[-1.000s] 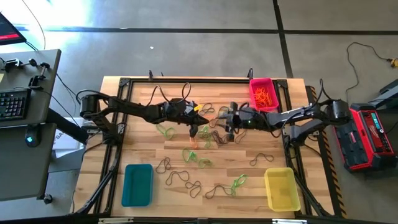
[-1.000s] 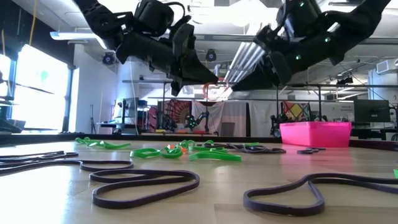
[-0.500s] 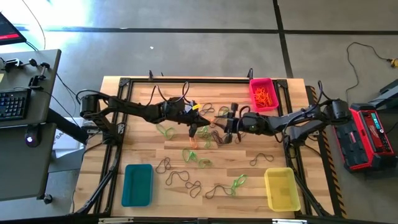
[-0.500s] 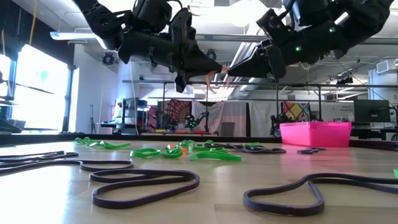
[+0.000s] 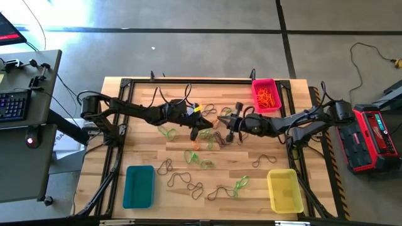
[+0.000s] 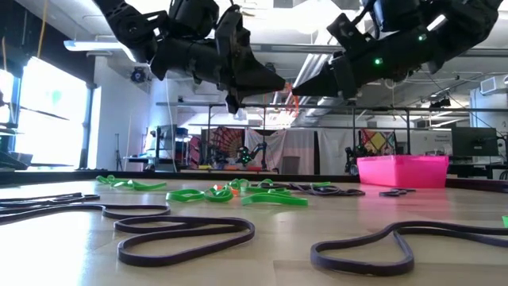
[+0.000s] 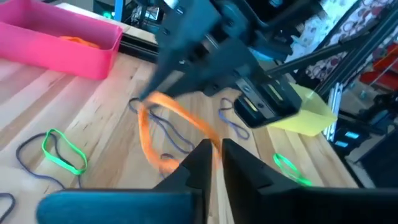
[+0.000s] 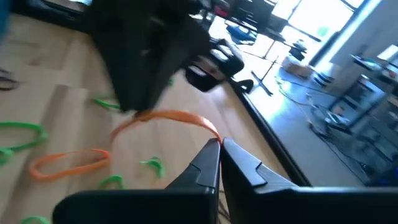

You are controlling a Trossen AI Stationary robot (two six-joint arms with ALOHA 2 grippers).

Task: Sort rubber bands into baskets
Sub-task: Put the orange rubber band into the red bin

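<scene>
My left gripper [image 5: 210, 122] and my right gripper [image 5: 222, 119] meet tip to tip above the middle of the table. Both are shut on one orange rubber band [image 7: 180, 115], which spans the short gap between them. Green, dark and orange rubber bands [image 5: 200, 160] lie loose on the wood below. The pink basket [image 5: 266, 94] at the far right holds orange bands. The teal basket [image 5: 139, 186] stands at the near left and the yellow basket [image 5: 284, 189] at the near right. My left gripper pinches one end of the orange band's loop [image 7: 210, 140] between its two fingers, coming nearly level from the table's left. The band is lifted clear of the table. My right gripper pinches the loop's other end [image 8: 214, 138] between its fingertips, coming nearly level from the table's right. One strand arcs across to the left fingers and the other sags a little below it.
Loose bands are scattered from the table's middle to its near edge, with a cluster [image 5: 207, 139] right under the grippers. A black frame rail [image 5: 188, 80] runs along the far edge. Dark and green bands lie between the teal and yellow baskets.
My right gripper has risen, tilted and shut on the free end of the orange band, which hung below the left fingers. The band now stretches between the two tips.
</scene>
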